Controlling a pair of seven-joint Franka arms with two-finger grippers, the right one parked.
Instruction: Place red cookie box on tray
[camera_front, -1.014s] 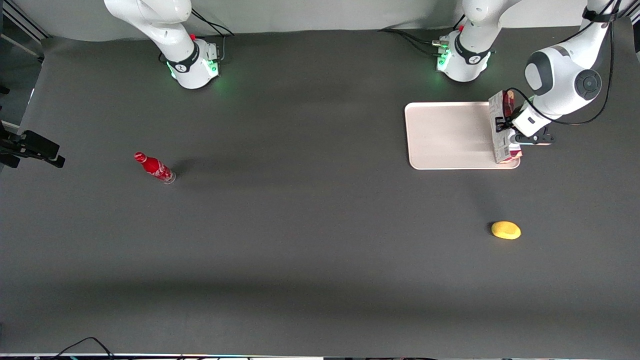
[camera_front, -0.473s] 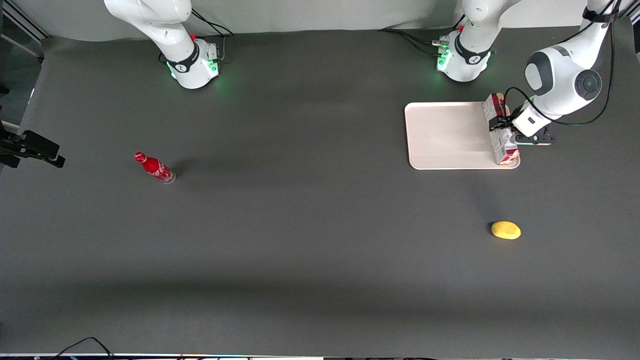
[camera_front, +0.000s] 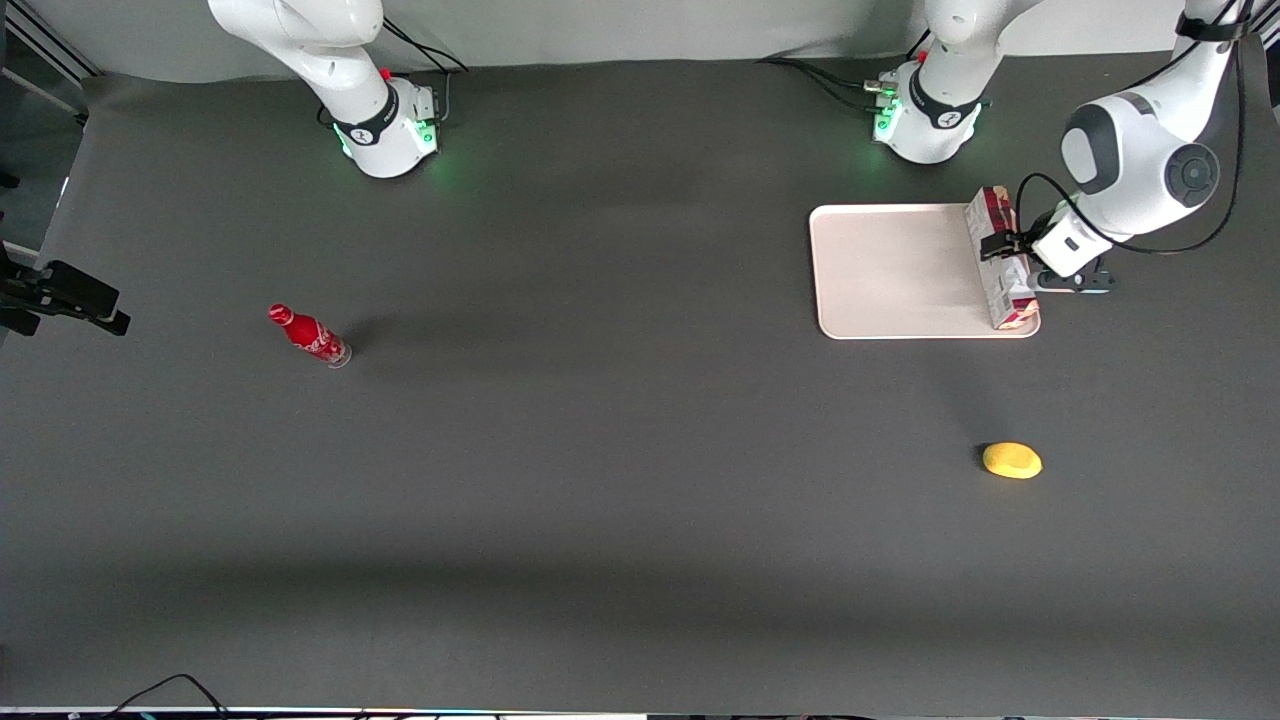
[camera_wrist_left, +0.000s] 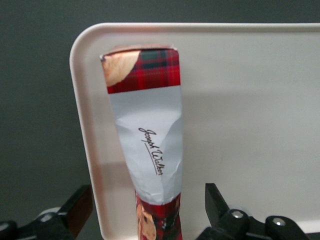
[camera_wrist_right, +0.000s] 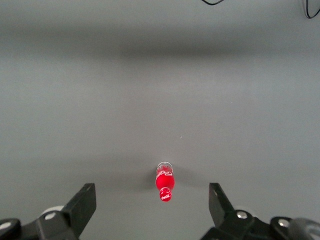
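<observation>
Gripper open astride red cookie box on tray

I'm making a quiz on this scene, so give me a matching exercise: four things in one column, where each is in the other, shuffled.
Things:
1. red cookie box
2. cola bottle
3. yellow object
4. tool

Places:
A. toward the parked arm's end of the table
B. open, fingers either side of the box
C. on the tray, along its edge
D. on the table, nearer the front camera than the tray

Pairs: 1-C, 2-A, 3-D, 4-B
</observation>
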